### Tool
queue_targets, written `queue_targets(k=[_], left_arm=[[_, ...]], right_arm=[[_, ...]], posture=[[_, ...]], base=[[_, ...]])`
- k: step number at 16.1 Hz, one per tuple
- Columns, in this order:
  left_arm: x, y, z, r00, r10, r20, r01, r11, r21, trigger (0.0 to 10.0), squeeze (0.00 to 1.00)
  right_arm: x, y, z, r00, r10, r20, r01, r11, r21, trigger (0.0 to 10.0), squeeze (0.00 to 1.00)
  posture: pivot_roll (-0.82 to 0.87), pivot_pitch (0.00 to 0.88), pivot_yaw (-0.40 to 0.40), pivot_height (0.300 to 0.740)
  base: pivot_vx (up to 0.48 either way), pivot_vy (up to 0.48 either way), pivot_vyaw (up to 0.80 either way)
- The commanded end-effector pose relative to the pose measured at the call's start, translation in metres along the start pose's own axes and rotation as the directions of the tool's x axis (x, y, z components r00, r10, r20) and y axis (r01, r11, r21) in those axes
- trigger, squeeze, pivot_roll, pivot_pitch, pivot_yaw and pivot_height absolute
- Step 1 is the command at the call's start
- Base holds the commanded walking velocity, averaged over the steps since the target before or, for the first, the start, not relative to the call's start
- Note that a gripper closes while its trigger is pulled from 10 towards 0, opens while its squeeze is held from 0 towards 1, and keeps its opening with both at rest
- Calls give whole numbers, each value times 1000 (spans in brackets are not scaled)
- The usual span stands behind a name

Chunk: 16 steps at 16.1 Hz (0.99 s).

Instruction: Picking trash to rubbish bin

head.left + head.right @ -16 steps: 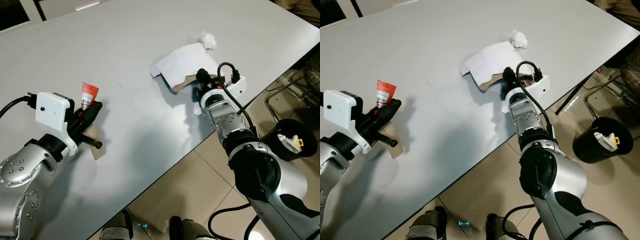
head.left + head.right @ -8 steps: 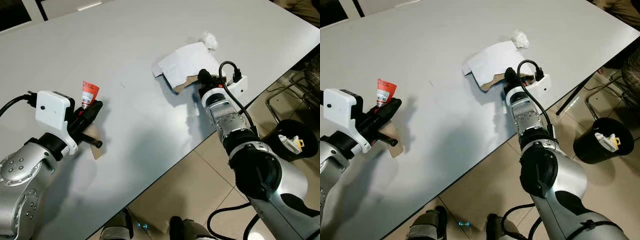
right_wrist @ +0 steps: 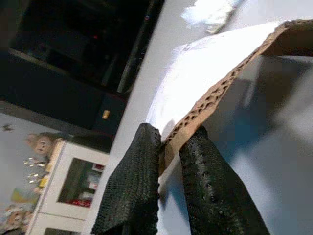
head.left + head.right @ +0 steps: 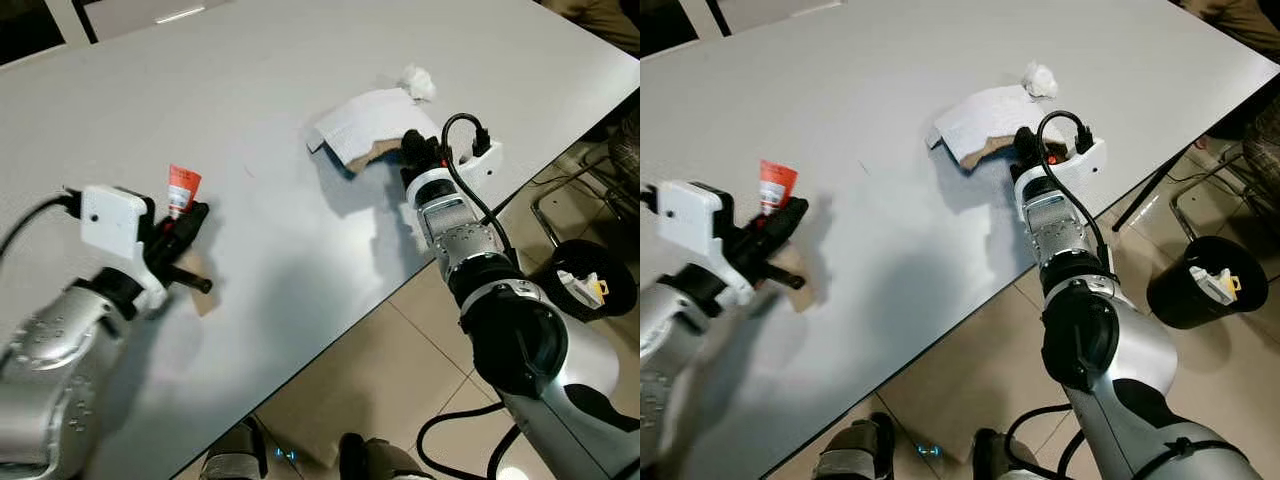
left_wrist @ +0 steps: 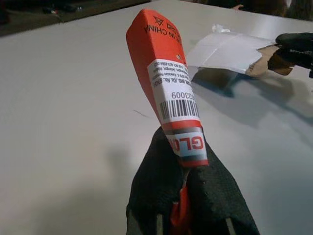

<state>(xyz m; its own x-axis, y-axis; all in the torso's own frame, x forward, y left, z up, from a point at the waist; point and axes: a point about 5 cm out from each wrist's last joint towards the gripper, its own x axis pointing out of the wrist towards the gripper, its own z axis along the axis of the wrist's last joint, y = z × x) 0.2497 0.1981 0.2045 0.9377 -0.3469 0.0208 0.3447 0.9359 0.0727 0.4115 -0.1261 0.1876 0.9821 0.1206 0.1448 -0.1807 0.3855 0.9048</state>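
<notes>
- Right gripper (image 4: 1025, 147): my fingers clamped on cardboard (image 4: 985, 118) edge, far right of table (image 4: 890, 60); sheet now lifted, tilted.
- Left gripper (image 4: 186, 222): clamped on tube (image 4: 182, 187), near left.
- Bin (image 4: 1195, 282): floor, right; both loads ready to carry.

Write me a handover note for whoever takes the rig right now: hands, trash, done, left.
Left hand: shut on the orange tube, held above the table.
Right hand: shut on the edge of the white-faced cardboard piece, whose gripped edge is raised off the table near its right edge.
Crumpled tissue lies on the table just beyond the cardboard. A small brown piece hangs from the left hand.
Black rubbish bin stands on the floor to the right, some trash already in it.
Left: bin both held items, then tissue.
</notes>
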Motion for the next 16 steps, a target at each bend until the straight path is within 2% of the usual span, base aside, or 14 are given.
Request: queue_targets(k=[1,6,8,9,10,11,13,14,15,16], left_arm=[[3,-4,-2,1000,-6,-1,6,1000,-2,0,0],[19,-13,-10,999,-26,24,27,998,-48,0,0],[24,-16,-11,999,-21,37,23,998,-56,0,0],[27,-17,-12,999,-12,41,15,998,-62,0,0],[30,-22,-13,999,-3,50,7,997,-78,0,0],[31,-24,-13,999,0,51,4,997,-82,0,0],[32,-26,-14,997,65,41,-62,995,-82,353,0],[32,-25,-24,992,112,-64,-118,987,-106,10000,0],[31,-25,-30,984,137,-116,-149,984,-103,10000,0],[29,-26,-34,973,185,-136,-197,977,-83,10000,0]], right_arm=[[1,2,9,999,33,21,-32,999,-17,0,0],[1,10,23,986,152,65,-150,988,-33,0,0],[1,17,32,971,225,85,-218,972,-88,0,0],[0,21,35,960,267,88,-255,958,-128,0,0],[-9,26,44,939,329,99,-303,928,-215,0,0],[-14,27,47,934,342,98,-311,918,-246,0,0],[-39,30,52,937,341,76,-276,857,-436,0,0],[-57,27,52,953,297,61,-216,807,-550,0,0],[-71,22,49,969,243,37,-165,756,-634,9804,0],[-90,21,45,973,228,22,-152,714,-683,10000,0]], posture=[[111,161,-42,740],[42,124,-20,740],[24,110,-17,740],[18,105,-18,740],[4,96,-23,740],[3,95,-26,740],[-6,90,-37,740],[-11,91,-43,740],[-14,92,-48,740],[-21,97,-54,740]], base=[[0,0,0],[0,0,0],[0,0,0],[0,0,0],[0,0,0],[0,0,0],[0,0,0],[0,0,0],[0,0,0],[0,0,0]])
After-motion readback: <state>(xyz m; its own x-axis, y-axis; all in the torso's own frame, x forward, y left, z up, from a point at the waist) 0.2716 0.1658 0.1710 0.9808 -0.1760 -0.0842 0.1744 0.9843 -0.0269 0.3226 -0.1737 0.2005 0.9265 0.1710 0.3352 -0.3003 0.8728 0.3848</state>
